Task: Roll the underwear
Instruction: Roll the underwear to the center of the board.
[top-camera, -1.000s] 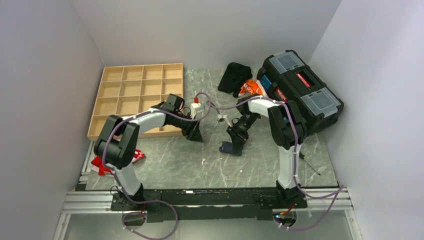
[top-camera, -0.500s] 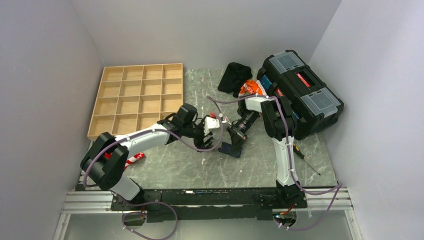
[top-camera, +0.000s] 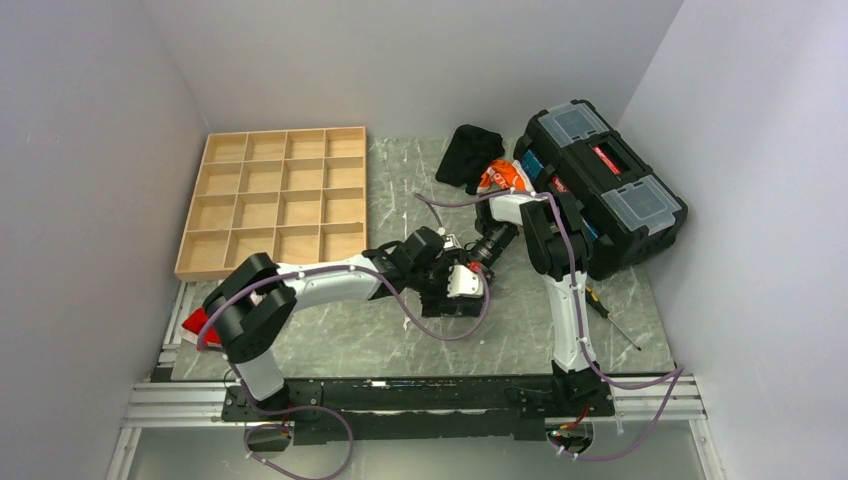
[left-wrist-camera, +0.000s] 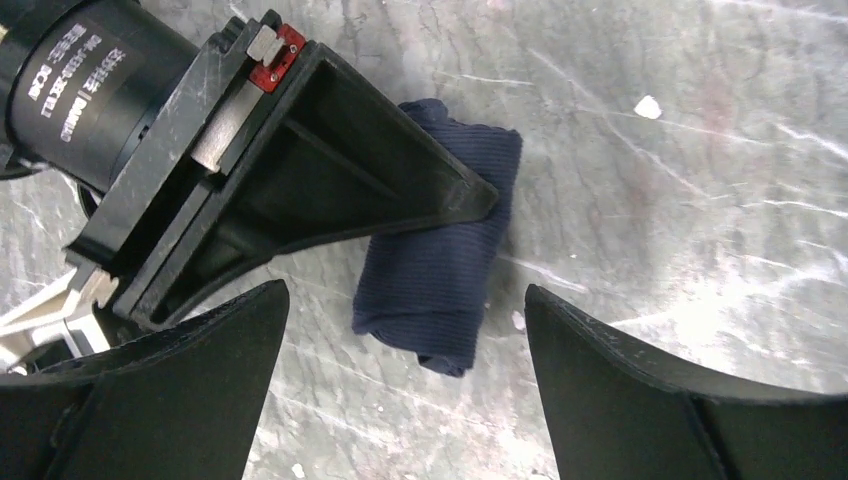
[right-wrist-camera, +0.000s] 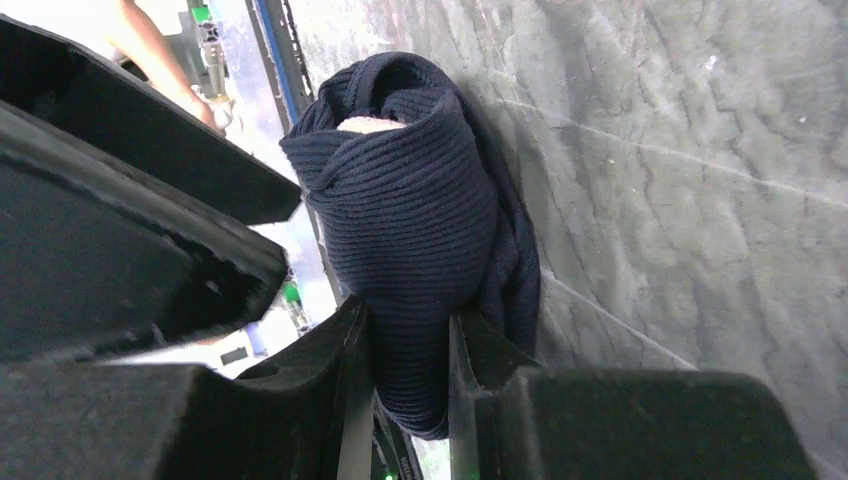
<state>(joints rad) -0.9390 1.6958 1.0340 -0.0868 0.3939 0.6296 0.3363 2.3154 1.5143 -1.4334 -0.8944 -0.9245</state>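
navy ribbed fabric underwear (left-wrist-camera: 440, 280) lies folded into a strip mid-frame in the left wrist view, on the grey marble table (left-wrist-camera: 680, 200). your right gripper (right-wrist-camera: 410, 350) pinches its upper end; your left gripper (left-wrist-camera: 404, 290) straddles it, fingers spread wide. rolling looks unfinished. open marble lies frame-right.
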